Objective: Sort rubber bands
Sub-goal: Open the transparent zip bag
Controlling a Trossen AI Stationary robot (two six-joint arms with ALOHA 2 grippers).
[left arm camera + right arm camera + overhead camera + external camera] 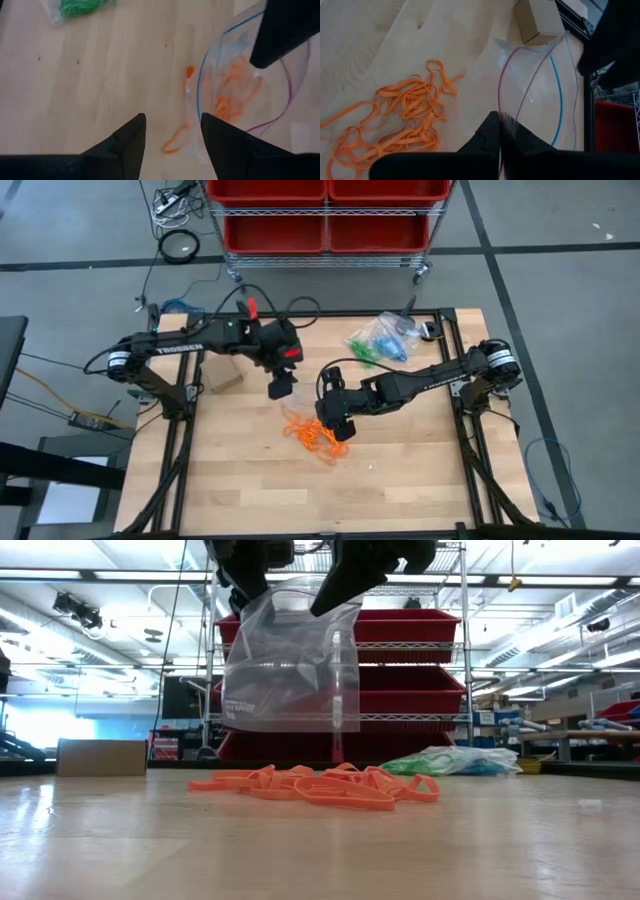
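A loose heap of orange rubber bands lies on the wooden table, also in the right wrist view. Above it hangs a clear zip bag with its mouth spread open. My right gripper is shut on the bag's rim and reaches in from the table's right. My left gripper is open at the bag's other end. The bag's side edge stands between its fingers. My right gripper pinches the bag's zip rim between its two fingers, slanting down from the table's right. The bag hangs below the fingers, clear of the table and of the orange bands. My left gripper has the bag's edge close by one finger; I cannot tell whether they touch.
Clear bags holding green and blue bands lie at the far right of the table. A small cardboard box stands at the left. A rack with red bins stands beyond the far edge. Bare wood lies toward the near edge.
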